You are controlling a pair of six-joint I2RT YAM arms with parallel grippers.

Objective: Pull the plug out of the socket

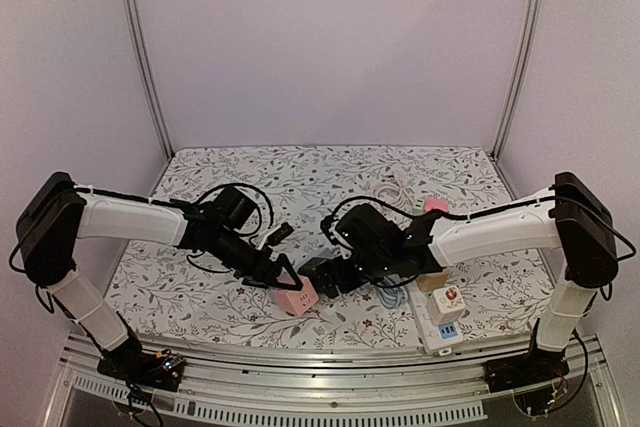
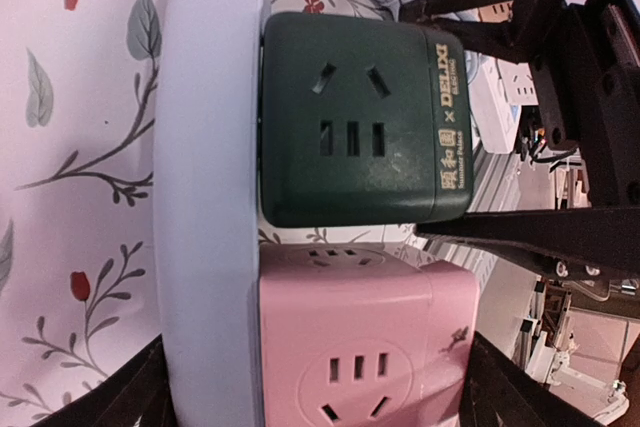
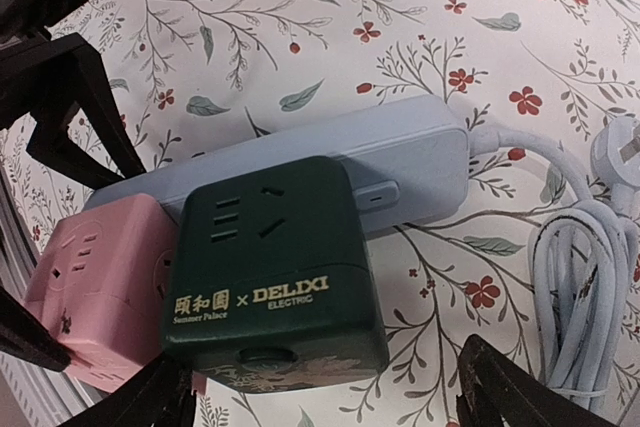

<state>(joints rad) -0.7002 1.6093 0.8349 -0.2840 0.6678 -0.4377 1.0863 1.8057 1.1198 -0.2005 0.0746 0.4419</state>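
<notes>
Open jaws of right gripper [image 3: 320,392] flank green plug [image 3: 270,267]; left gripper [image 2: 320,392] straddles pink cube [image 2: 360,332], grip unclear.

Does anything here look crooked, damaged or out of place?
Nothing looks spilled or broken. The green cube and pink cube sit side by side on the blue power strip. Only the white cable's plug lies loose on the cloth, connected to nothing.

Plain lilac walls [image 1: 330,37] with two metal corner posts [image 1: 145,57] enclose a floral-patterned table [image 1: 300,172].
</notes>
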